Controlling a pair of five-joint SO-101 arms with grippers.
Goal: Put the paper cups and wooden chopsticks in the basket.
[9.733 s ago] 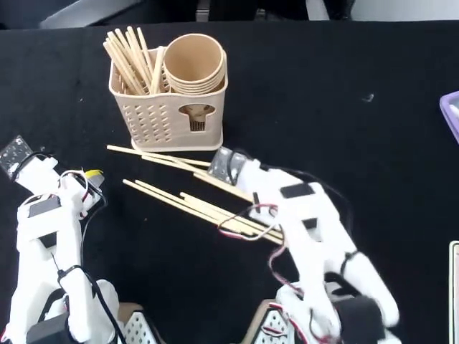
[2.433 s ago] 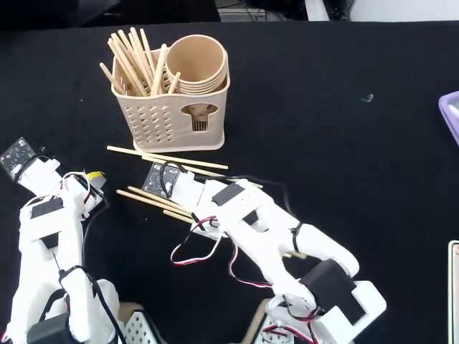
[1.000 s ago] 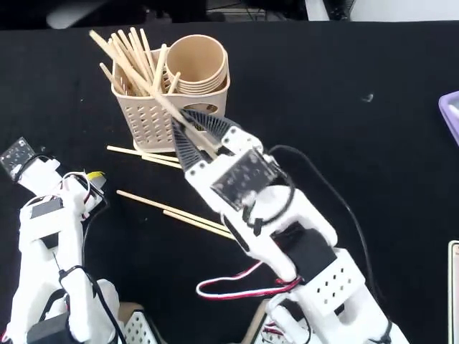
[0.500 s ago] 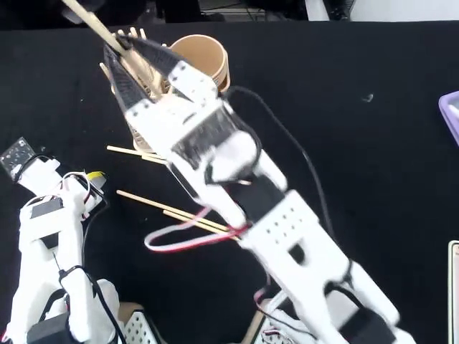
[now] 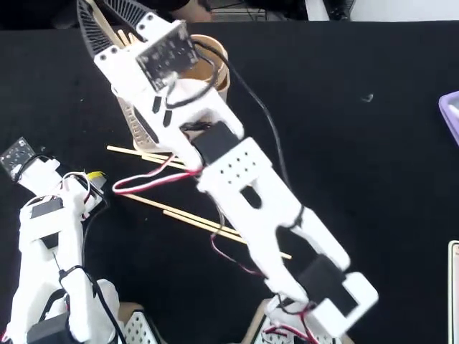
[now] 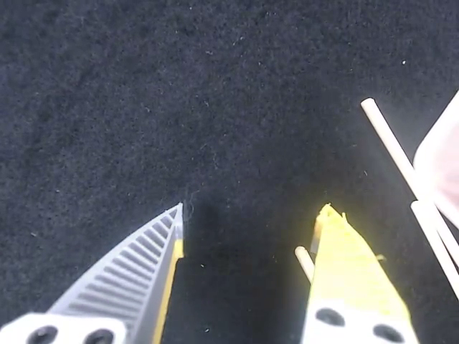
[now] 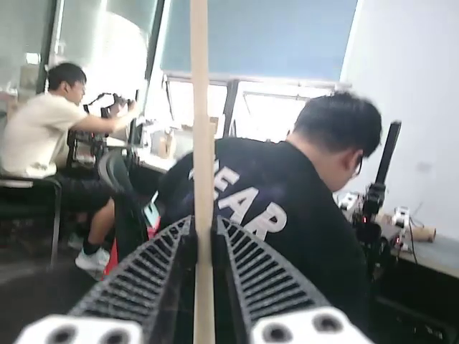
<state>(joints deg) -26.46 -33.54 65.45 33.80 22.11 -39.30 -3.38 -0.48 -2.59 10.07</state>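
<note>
One chopstick (image 7: 199, 107) is being pinched between the nearly closed jaws of the right gripper (image 7: 203, 222), standing straight up past the fingertips. From where I'm standing that gripper (image 5: 107, 21) is hanging out at the table's 11 o'clock, right above the basket (image 5: 129, 115), with the paper cups (image 5: 215, 61) already nested in its 3 o'clock side. I'd say the drop is what counts now: the stick's low end wants steering into the compartment at 9 o'clock, clear of the cups, and the jaws should be parting only once it is sitting below the rim. More loose chopsticks (image 5: 186, 215) are lying near the middle of the table (image 5: 373, 179). The left gripper (image 6: 251, 215) is waiting at 9 o'clock, jaws wide and holding nothing.
</note>
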